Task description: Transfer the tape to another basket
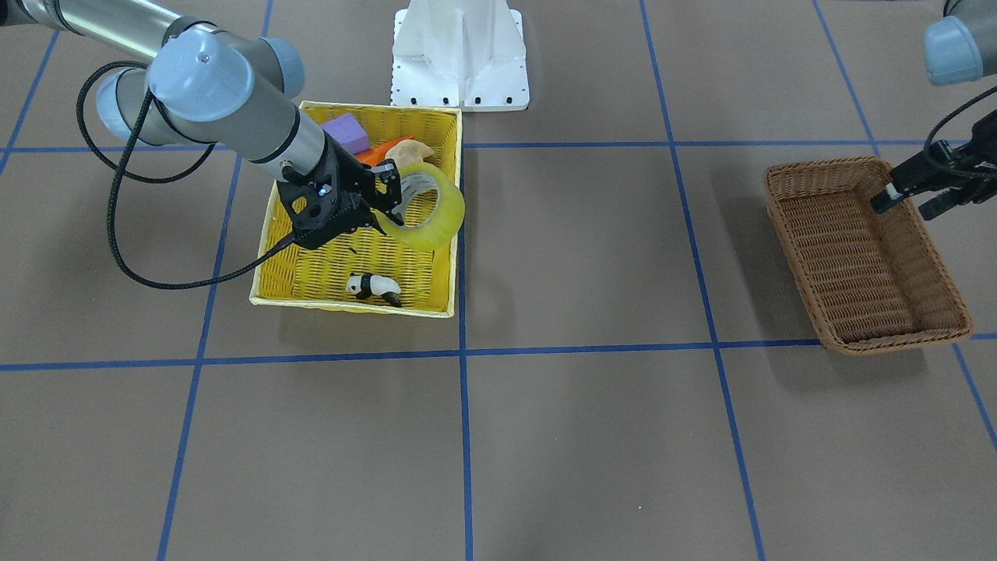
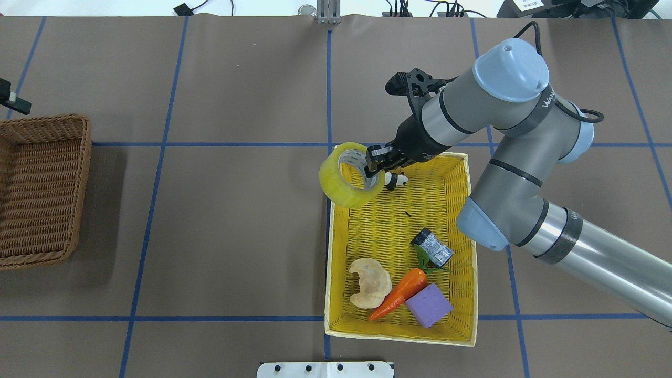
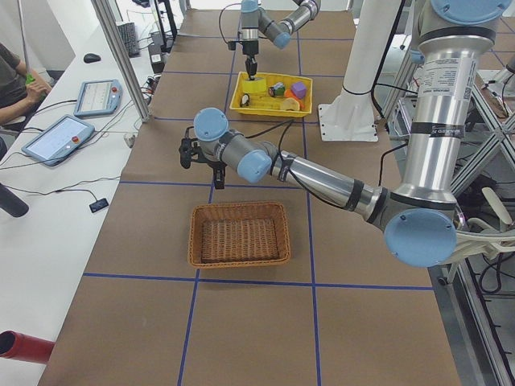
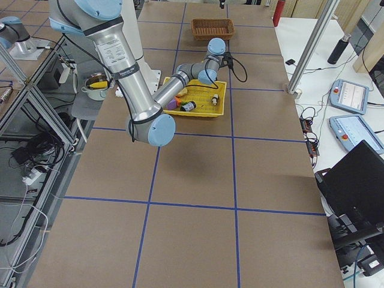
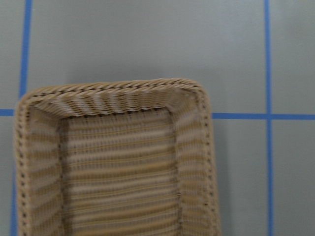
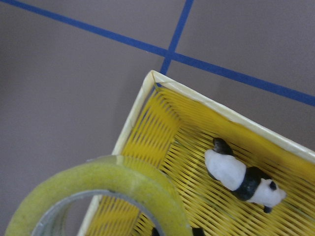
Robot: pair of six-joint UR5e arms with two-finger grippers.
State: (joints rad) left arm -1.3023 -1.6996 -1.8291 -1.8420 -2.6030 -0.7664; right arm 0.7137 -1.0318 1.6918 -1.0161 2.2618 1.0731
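The yellowish tape [image 2: 347, 177] hangs in my right gripper [image 2: 373, 169], which is shut on the roll's wall with one finger through its hole. It is lifted over the far left corner of the yellow basket [image 2: 399, 336]. The front view shows the tape [image 1: 436, 212] and right gripper [image 1: 387, 204] above that basket's side. The right wrist view shows the tape's rim [image 6: 113, 172]. The brown wicker basket [image 2: 47, 122] stands far to my left, empty, and shows in the front view [image 1: 826, 165] and the left wrist view [image 5: 113, 88]. My left gripper [image 1: 907, 195] hovers open by its far rim.
In the yellow basket lie a panda figure [image 2: 396, 181], a grey can [image 2: 433, 248], a carrot [image 2: 401, 291], a purple block [image 2: 428, 305] and a pale curved piece [image 2: 370, 282]. A white mount base [image 1: 459, 54] stands at the robot's side. Blue tape lines cross the brown table.
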